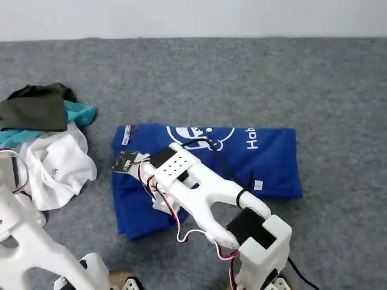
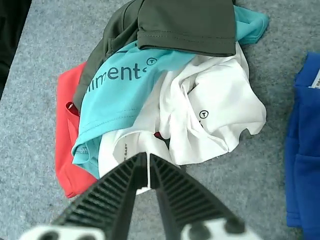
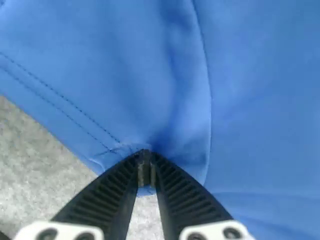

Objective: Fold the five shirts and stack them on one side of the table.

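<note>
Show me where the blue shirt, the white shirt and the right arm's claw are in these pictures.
blue shirt (image 1: 272,160), high view, on its flat, smooth part.
white shirt (image 2: 220,100), left wrist view, on its crumpled middle.
right claw (image 3: 144,156), right wrist view, between its fingertips, shut on the blue shirt's edge.

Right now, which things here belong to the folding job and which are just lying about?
Job: blue shirt, pinched in the right gripper; white shirt; teal shirt; dark green shirt; red shirt.
Lying about: grey table cover.
</note>
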